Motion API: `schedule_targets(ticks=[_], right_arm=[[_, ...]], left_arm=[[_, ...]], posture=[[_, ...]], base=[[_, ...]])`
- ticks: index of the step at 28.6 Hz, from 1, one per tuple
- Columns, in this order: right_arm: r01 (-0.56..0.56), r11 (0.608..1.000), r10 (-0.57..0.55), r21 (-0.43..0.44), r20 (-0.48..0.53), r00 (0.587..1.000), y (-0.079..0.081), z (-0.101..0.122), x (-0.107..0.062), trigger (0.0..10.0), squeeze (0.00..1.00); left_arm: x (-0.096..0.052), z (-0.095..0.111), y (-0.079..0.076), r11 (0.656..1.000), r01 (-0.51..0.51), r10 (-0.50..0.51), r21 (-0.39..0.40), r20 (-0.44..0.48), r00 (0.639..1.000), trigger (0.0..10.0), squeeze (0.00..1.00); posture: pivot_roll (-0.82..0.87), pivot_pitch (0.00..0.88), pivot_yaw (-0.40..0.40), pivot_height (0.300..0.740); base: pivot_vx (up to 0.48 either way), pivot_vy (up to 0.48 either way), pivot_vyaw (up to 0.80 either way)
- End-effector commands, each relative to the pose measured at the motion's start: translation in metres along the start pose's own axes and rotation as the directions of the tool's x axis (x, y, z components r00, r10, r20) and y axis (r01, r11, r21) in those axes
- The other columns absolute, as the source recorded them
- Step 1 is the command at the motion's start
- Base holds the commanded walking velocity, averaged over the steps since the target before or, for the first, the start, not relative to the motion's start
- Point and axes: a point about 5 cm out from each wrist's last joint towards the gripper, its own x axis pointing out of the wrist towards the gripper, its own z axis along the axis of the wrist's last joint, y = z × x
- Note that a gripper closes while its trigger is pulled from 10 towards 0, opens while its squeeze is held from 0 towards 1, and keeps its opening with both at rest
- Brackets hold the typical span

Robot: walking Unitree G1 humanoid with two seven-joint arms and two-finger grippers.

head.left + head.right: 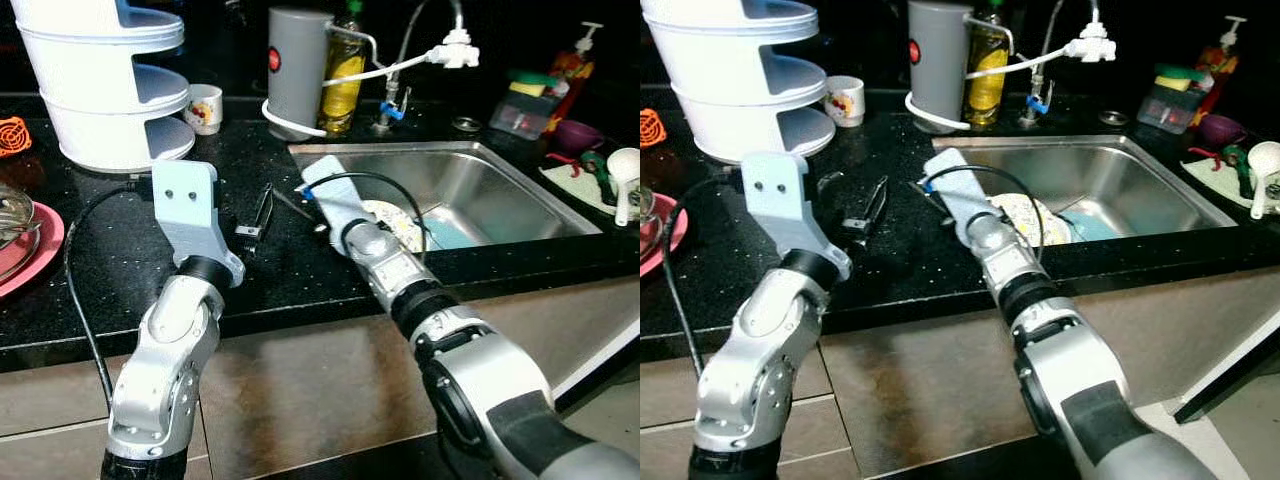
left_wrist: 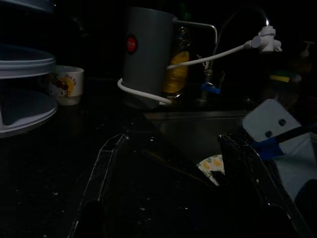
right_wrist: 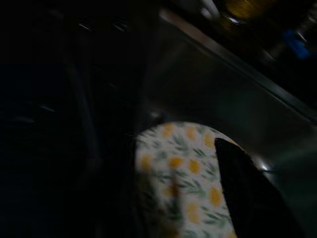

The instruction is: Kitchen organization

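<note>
The right gripper [image 3: 148, 148] has its black fingers [image 3: 247, 193] spread either side of the floral plate [image 3: 183, 173]. The plate is round, so no long axis shows. It lies in the steel sink [image 1: 500, 170], centre right of the head views, near the sink's left wall. The left gripper [image 2: 173, 183] hovers over the black counter [image 1: 280, 270], fingers spread and pointing toward the grey water filter, top centre.

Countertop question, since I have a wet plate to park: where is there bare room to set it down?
The black countertop is bare along its front edge, between the red plate and the sink. Behind, it is crowded: white tiered rack, mug, grey water filter, oil bottle. Right of the sink is cluttered.
</note>
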Motion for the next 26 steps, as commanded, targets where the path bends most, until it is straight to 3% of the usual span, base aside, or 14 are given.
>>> schedule_targets(ticks=[1,4,7,8,9,11,12,13,14,15,17,19,26], right_arm=[[0.039,0.999,-0.039,0.006,-0.025,0.999,-0.009,-0.003,0.0,10.0,0.65],[0.061,0.998,-0.06,0.015,-0.025,0.998,-0.013,-0.004,0.0,10.0,0.62],[0.024,0.999,-0.025,0.031,0.025,0.999,-0.011,0.001,0.0,10.0,0.47],[-0.015,0.997,0.011,0.076,0.049,0.999,-0.008,0.004,0.0,10.0,0.04],[-0.051,0.991,0.042,0.124,0.071,0.997,-0.005,0.007,-0.001,10.0,0.0],[-0.15,0.94,0.108,0.307,0.149,0.983,-0.001,0.015,-0.002,10.0,0.0],[-0.15,0.94,0.108,0.307,0.149,0.983,-0.001,0.015,-0.002,10.0,0.0],[-0.192,0.903,0.126,0.383,0.19,0.974,-0.001,0.018,-0.003,10.0,0.0],[-0.257,0.842,0.146,0.474,0.259,0.955,-0.003,0.025,-0.005,10.0,0.0],[-0.257,0.842,0.146,0.474,0.259,0.955,-0.003,0.025,-0.005,10.0,0.0],[-0.342,0.742,0.134,0.576,0.373,0.918,-0.013,0.035,-0.009,10.0,0.0],[-0.454,0.623,0.107,0.637,0.506,0.856,-0.026,0.042,-0.018,10.0,0.0],[-0.549,0.559,0.084,0.621,0.617,0.783,-0.04,0.033,-0.034,10.0,0.0]], left_arm=[[0.001,-0.004,-0.001,1.0,0.002,-0.002,0.002,-0.014,1.0,10.0,0.0],[0.001,-0.004,-0.002,1.0,0.005,-0.005,0.0,-0.012,1.0,10.0,0.0],[0.001,-0.003,-0.003,1.0,0.011,-0.011,-0.001,-0.01,1.0,10.0,0.0],[0.002,-0.003,-0.003,1.0,0.012,-0.012,-0.001,-0.009,1.0,10.0,0.0],[0.002,-0.003,-0.003,1.0,0.013,-0.013,-0.002,-0.007,1.0,10.0,0.0],[0.002,-0.002,-0.003,1.0,0.012,-0.012,-0.002,-0.004,1.0,10.0,0.0],[0.002,-0.002,-0.003,1.0,0.012,-0.012,-0.002,-0.004,1.0,10.0,0.0],[0.002,-0.002,-0.003,1.0,0.012,-0.012,-0.001,-0.002,1.0,10.0,0.0],[0.002,-0.001,-0.003,1.0,0.011,-0.011,0.001,-0.002,1.0,10.0,0.0],[0.002,-0.001,-0.003,1.0,0.011,-0.011,0.001,-0.002,1.0,10.0,0.0],[0.002,-0.001,-0.002,1.0,0.007,-0.007,0.004,0.001,1.0,10.0,0.0],[0.003,0.0,0.0,1.0,0.002,-0.002,0.016,0.004,1.0,10.0,0.0],[0.003,0.0,0.005,0.999,-0.012,0.012,0.038,0.008,1.0,10.0,0.0]], posture=[[0.07,0.0,-0.11,0.74],[0.07,0.0,-0.108,0.74],[0.07,0.0,-0.105,0.74],[0.07,0.0,-0.104,0.74],[0.07,0.0,-0.104,0.74],[0.07,0.0,-0.103,0.74],[0.07,0.0,-0.103,0.74],[0.07,0.0,-0.103,0.74],[0.07,0.0,-0.104,0.74],[0.07,0.0,-0.104,0.74],[0.07,0.0,-0.102,0.74],[0.06,0.0,-0.102,0.74],[0.06,0.0,-0.098,0.74]], base=[[0.0,0.0,0.0],[0.0,0.0,0.0],[0.0,0.0,0.0],[0.0,0.0,0.0],[0.0,0.0,0.0],[0.0,0.0,0.0],[0.0,0.0,0.0],[0.0,0.0,0.0],[0.0,0.0,0.0],[0.0,0.0,0.0],[0.0,0.0,0.0],[0.0,0.0,0.0],[0.0,0.0,0.0]])
